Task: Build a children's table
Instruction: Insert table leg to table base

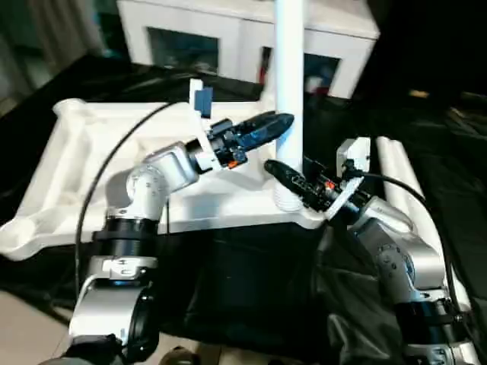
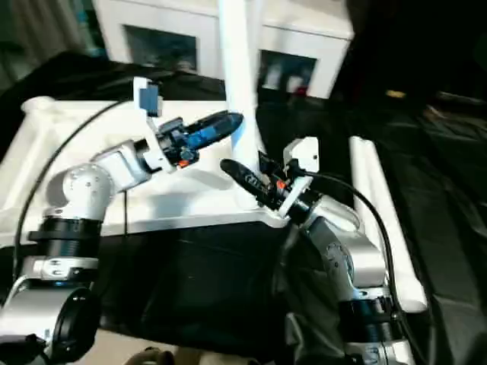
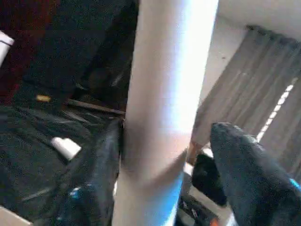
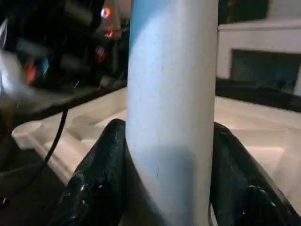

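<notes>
I am part-way through fitting a leg: my right gripper point(image 1: 283, 173) is clamped around the upright leg point(image 1: 289, 84) low down, just above the near corner socket point(image 1: 288, 201) of the upturned top point(image 1: 114, 152), which lies on the black tabletop point(image 1: 228, 266). Higher on the same leg, my left gripper point(image 1: 275, 125) stands parted, one finger point(image 3: 101, 160) touching the tube and the other clear of it, so I judge it is letting go. Next, I reckon, the left gripper must close on the leg again and the right one then open. Beside my right arm lie spare legs point(image 1: 396, 163), and beyond is a white cabinet point(image 1: 228, 30). The leg's foot in the socket shows just below my right gripper, its upper end is cut off, and I cannot tell how many spare legs there are.
</notes>
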